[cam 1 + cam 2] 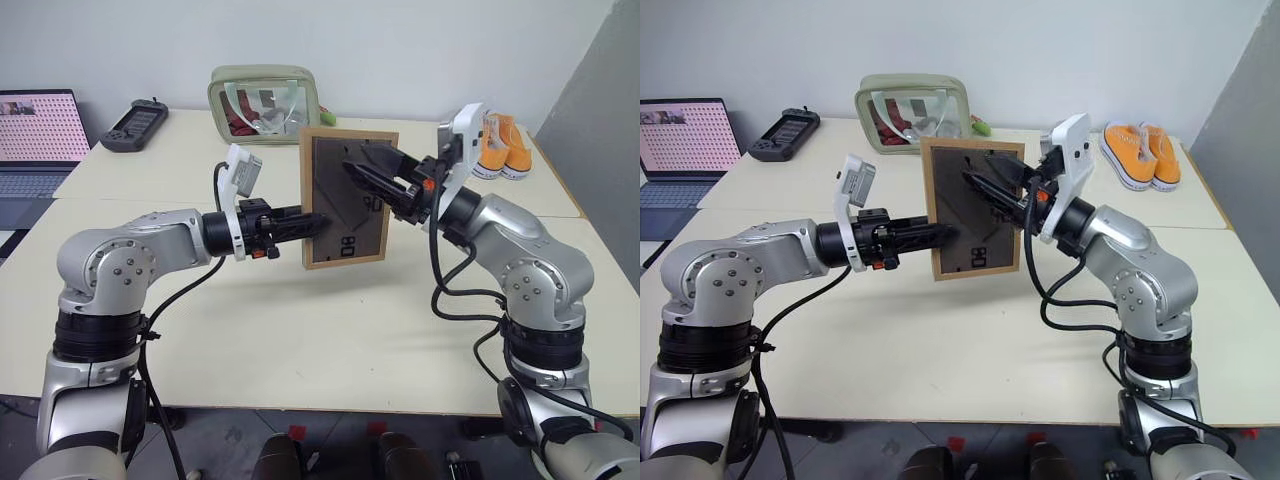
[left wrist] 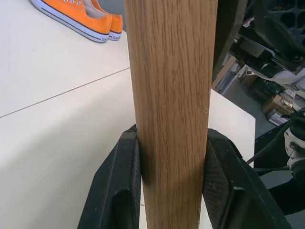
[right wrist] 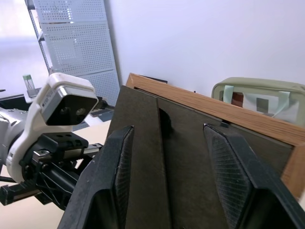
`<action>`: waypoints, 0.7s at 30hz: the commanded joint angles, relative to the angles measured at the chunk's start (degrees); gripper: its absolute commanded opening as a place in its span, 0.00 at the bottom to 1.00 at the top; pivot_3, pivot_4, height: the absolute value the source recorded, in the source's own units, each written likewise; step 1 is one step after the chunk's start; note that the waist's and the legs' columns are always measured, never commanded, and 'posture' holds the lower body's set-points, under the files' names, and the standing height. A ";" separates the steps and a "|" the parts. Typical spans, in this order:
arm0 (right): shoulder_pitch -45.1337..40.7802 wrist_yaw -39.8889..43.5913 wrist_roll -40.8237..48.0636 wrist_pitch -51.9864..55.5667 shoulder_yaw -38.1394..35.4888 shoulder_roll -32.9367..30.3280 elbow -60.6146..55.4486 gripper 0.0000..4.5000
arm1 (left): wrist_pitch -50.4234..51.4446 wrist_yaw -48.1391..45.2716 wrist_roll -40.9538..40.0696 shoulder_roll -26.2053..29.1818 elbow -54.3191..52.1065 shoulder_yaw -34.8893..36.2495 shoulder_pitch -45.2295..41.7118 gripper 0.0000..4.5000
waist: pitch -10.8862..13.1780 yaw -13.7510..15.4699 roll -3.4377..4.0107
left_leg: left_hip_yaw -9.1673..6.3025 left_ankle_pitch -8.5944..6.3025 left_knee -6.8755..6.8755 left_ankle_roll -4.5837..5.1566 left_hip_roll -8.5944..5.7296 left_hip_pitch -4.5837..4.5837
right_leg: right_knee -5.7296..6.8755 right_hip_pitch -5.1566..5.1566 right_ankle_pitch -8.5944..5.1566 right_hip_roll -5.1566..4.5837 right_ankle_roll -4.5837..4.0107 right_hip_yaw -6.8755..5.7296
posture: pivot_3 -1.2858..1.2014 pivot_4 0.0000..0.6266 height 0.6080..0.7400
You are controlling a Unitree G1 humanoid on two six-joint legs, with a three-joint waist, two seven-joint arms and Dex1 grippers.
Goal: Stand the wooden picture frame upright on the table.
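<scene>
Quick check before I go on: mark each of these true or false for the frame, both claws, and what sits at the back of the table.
1. The left claw grips the edge of the small rectangular light-wood picture frame. True.
2. The frame lies flat on the large pale cream table. False: it is held up off the table, dark back panel toward the robot.
3. The right claw is clamped shut on the frame. False: its fingers are spread open at the back panel.
4. Orange sneakers sit at the table's far right. True.
5. The green clear-windowed pouch lies nearer than the frame. False: it stands behind.
</scene>
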 commanded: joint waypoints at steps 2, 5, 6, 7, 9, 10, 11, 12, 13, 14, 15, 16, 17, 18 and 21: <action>-1.14 -2.22 1.42 0.06 0.66 2.07 -1.69 0.54 | -3.04 -3.21 3.18 -1.26 2.37 -0.25 -3.57 0.29 | 0.00 0.00 0.00 | 0.00 0.00 0.00 0.00 0.00 0.00 | 0.00 0.00 0.00 0.00 0.00 0.00 | 0.52 0.24 1.00; -1.11 -3.38 2.15 0.85 0.76 3.26 -2.23 0.54 | -4.36 -4.68 5.92 -2.06 5.38 -1.14 -4.96 0.29 | 0.00 0.01 0.00 | -0.01 0.00 0.00 0.01 0.01 0.00 | 0.01 0.00 0.00 0.01 0.00 -0.02 | 0.52 0.24 1.00; -1.06 -3.80 2.36 1.06 0.73 3.58 -2.44 0.54 | -4.90 -5.13 6.88 -2.37 6.61 -1.40 -5.55 0.29 | 0.00 0.00 0.00 | 0.00 0.01 0.00 0.01 0.01 0.00 | 0.01 0.00 0.00 0.01 0.00 -0.02 | 0.52 0.24 1.00; -1.04 -4.33 2.57 1.23 0.57 3.93 -2.50 0.54 | -5.46 -5.50 7.83 -2.72 7.88 -1.63 -6.20 0.29 | 0.00 0.01 0.01 | 0.00 0.01 0.00 0.01 0.01 0.00 | 0.01 0.00 0.00 0.01 0.00 -0.02 | 0.52 0.24 1.00; -1.07 -5.35 2.92 1.38 0.24 4.47 -2.38 0.54 | -6.35 -6.30 9.38 -3.29 9.70 -2.05 -7.23 0.29 | 0.00 0.08 0.01 | -0.01 0.01 -0.02 0.00 0.01 0.00 | 0.01 0.00 0.00 0.00 -0.01 -0.03 | 0.52 0.24 1.00; -1.14 -5.85 3.04 1.43 0.12 4.67 -2.26 0.54 | -6.73 -6.77 10.11 -3.57 10.34 -2.19 -7.63 0.29 | 0.00 0.06 0.01 | -0.02 0.01 -0.02 0.01 0.01 0.00 | 0.01 0.00 0.00 0.01 -0.01 -0.05 | 0.52 0.24 1.00; -1.21 -6.18 3.05 1.42 0.12 4.73 -2.21 0.54 | -6.96 -7.10 10.65 -3.88 10.90 -2.21 -8.02 0.29 | 0.00 0.04 0.01 | -0.01 0.01 -0.02 0.01 0.01 0.00 | 0.01 -0.01 0.00 0.01 -0.01 -0.04 | 0.52 0.24 1.00; -1.28 -6.41 3.03 1.39 0.12 4.69 -2.15 0.54 | -7.14 -7.35 11.11 -4.19 11.47 -2.20 -8.39 0.29 | 0.00 0.04 0.01 | 0.00 0.01 -0.02 0.01 0.01 -0.01 | 0.01 -0.01 0.00 0.01 -0.01 -0.03 | 0.52 0.24 1.00; -1.33 -6.64 2.98 1.40 0.11 4.59 -2.12 0.54 | -7.39 -7.59 11.63 -4.52 12.22 -2.17 -8.77 0.29 | 0.00 0.03 0.01 | 0.00 0.01 -0.02 0.01 0.01 -0.01 | 0.01 -0.01 0.00 0.00 -0.01 -0.03 | 0.52 0.24 1.00; -1.34 -6.86 3.02 1.50 0.03 4.44 -2.20 0.54 | -7.61 -7.80 12.11 -4.78 12.89 -2.10 -9.05 0.29 | 0.01 0.04 0.01 | 0.00 0.01 -0.04 0.01 0.02 -0.01 | 0.01 -0.01 0.00 0.00 -0.01 -0.04 | 0.52 0.24 1.00; -1.33 -7.07 3.15 1.64 -0.12 4.23 -2.32 0.54 | -7.88 -8.06 12.69 -4.96 13.56 -2.07 -9.28 0.29 | 0.00 0.05 0.01 | 0.00 0.01 -0.04 0.01 0.02 -0.01 | 0.01 -0.02 0.00 0.00 -0.01 -0.04 | 0.52 0.24 1.00; -1.10 -7.25 3.49 2.01 -0.49 3.78 -2.78 0.54 | -8.25 -8.33 13.53 -5.01 14.53 -2.03 -9.49 0.29 | 0.01 0.03 0.01 | -0.02 0.01 -0.04 0.01 0.02 -0.02 | 0.01 -0.02 -0.01 0.01 -0.02 -0.06 | 0.52 0.24 1.00; -0.86 -7.33 3.79 2.33 -0.85 3.31 -3.18 0.54 | -8.60 -8.61 14.30 -5.03 15.47 -1.99 -9.73 0.29 | 0.01 0.03 0.01 | 0.00 0.01 -0.05 0.01 0.02 -0.02 | 0.01 -0.02 -0.01 0.01 -0.02 -0.05 | 0.52 0.24 1.00; -0.48 -7.34 4.05 2.65 -1.25 2.73 -3.61 0.54 | -8.90 -8.84 14.93 -5.04 16.50 -1.79 -10.06 0.29 | 0.01 0.04 0.01 | 0.00 0.01 -0.05 0.01 0.02 -0.02 | 0.01 -0.03 -0.01 0.01 -0.02 -0.04 | 0.52 0.24 1.00; 0.52 -7.63 4.33 3.22 -2.26 1.41 -4.00 0.54 | -9.29 -9.04 16.05 -5.33 19.42 -0.71 -11.68 0.29 | 0.01 0.04 0.01 | 0.00 0.01 -0.05 0.01 0.02 -0.02 | 0.01 -0.03 -0.01 0.01 -0.02 -0.05 | 0.52 0.24 1.00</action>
